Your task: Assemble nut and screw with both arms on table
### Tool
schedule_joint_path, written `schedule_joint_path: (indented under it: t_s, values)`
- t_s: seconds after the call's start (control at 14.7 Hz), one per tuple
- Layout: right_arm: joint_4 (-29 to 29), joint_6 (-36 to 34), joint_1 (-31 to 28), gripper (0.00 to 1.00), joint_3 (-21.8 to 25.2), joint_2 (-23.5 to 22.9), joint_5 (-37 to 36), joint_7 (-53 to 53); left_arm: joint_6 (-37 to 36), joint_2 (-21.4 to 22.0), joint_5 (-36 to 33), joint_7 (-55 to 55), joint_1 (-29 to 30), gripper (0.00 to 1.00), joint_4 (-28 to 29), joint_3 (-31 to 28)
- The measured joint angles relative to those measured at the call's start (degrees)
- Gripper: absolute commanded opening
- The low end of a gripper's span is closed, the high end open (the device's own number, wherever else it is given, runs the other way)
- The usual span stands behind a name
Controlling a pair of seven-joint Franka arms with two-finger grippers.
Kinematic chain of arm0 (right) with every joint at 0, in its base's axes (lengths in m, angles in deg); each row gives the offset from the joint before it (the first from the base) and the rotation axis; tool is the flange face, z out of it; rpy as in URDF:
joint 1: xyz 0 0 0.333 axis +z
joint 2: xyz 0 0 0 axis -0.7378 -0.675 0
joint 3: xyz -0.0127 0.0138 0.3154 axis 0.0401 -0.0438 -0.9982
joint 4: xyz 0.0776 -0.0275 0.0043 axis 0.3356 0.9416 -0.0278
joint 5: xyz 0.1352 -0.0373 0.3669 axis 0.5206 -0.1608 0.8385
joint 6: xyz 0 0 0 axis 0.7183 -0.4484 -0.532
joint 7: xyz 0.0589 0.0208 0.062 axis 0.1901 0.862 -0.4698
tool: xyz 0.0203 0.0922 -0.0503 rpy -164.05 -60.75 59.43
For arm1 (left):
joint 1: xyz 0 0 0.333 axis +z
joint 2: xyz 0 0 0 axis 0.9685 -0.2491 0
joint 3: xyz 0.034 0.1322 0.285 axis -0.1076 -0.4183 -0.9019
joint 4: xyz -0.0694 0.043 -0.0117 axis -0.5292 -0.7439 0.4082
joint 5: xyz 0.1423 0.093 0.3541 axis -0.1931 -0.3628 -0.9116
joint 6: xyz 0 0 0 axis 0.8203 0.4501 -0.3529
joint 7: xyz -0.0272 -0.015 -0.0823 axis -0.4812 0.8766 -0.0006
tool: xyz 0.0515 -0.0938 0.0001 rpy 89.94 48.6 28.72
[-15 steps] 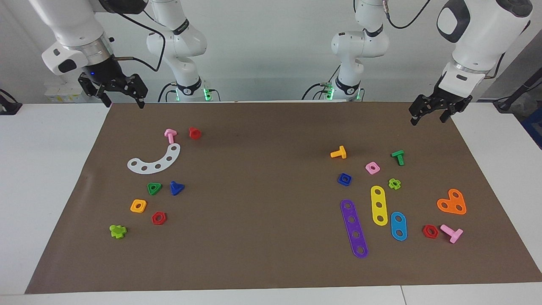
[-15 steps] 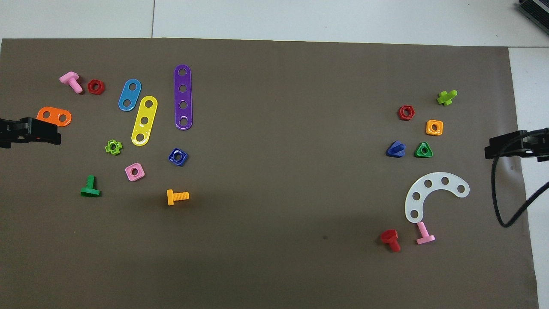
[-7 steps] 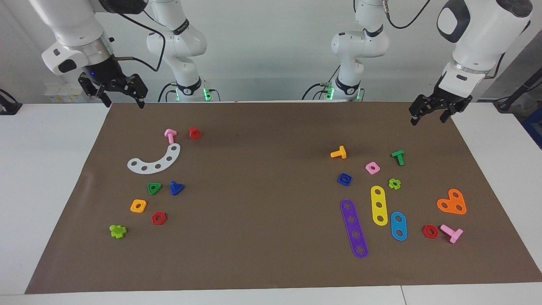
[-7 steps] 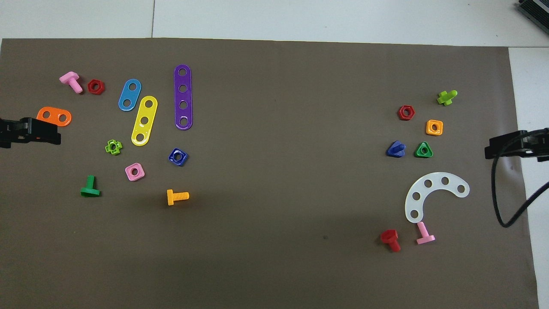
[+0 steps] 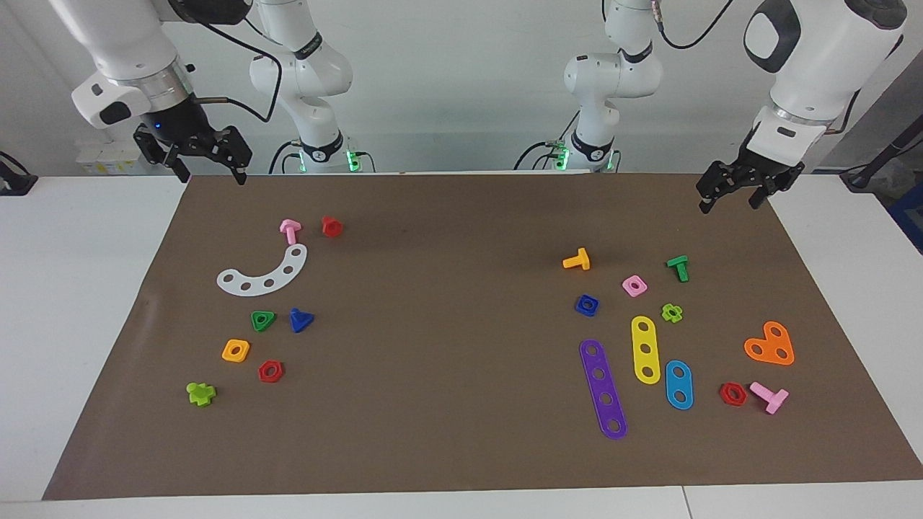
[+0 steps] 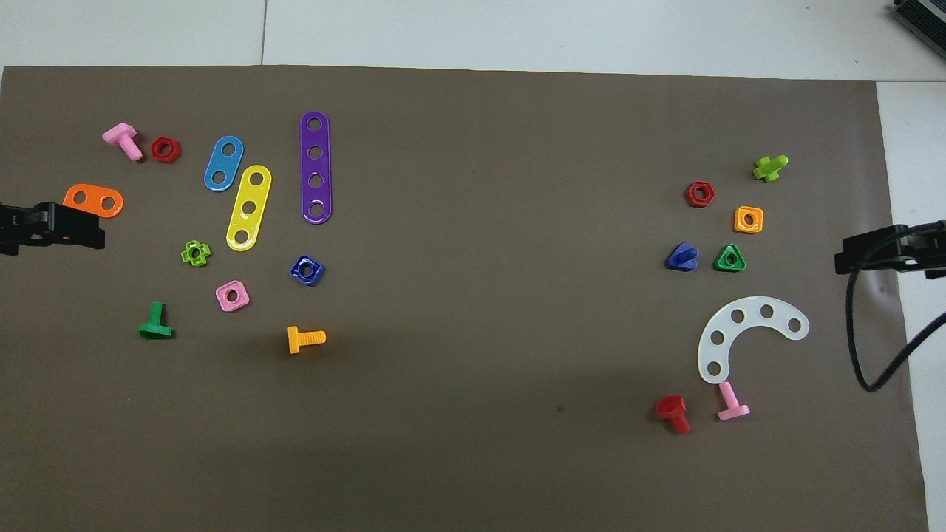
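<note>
The blue square nut [image 5: 587, 305] lies flat on the brown mat [image 5: 461, 404] toward the left arm's end, also in the overhead view [image 6: 307, 270]. The blue screw [image 5: 301, 319] with the triangular head lies toward the right arm's end, beside a green triangular nut [image 5: 262, 320], also in the overhead view [image 6: 681, 257]. My left gripper [image 5: 727, 207] hangs open and empty over the mat's edge at its own end [image 6: 52, 225]. My right gripper [image 5: 211, 176] hangs open and empty over the mat's edge at its end [image 6: 887, 250]. Both arms wait.
Near the blue nut lie a pink square nut [image 5: 634, 285], an orange screw [image 5: 577, 260], a purple strip [image 5: 603, 388] and a yellow strip [image 5: 645, 349]. Near the blue screw lie an orange square nut [image 5: 236, 350], a red hex nut [image 5: 270, 370] and a white curved strip [image 5: 263, 274].
</note>
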Motion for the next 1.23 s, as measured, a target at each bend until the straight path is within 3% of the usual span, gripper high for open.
schedule_joint_path:
  t_s: [0.75, 1.02, 1.23]
  values:
    - [3.37, 2.78, 0.04, 1.0, -0.01, 0.72, 0.04, 0.0, 0.0, 0.0, 0.0, 0.0, 0.0, 1.0, 0.0, 0.0]
    - [11.18, 15.88, 1.97, 1.0, -0.2, -0.53, 1.13, -0.01, 0.0, 0.0, 0.0, 0.0, 0.0, 1.0, 0.0, 0.0]
    - [17.55, 26.83, 4.0, 1.0, -0.41, -5.06, 1.15, -0.29, 0.0, 0.0, 0.0, 0.0, 0.0, 1.0, 0.0, 0.0]
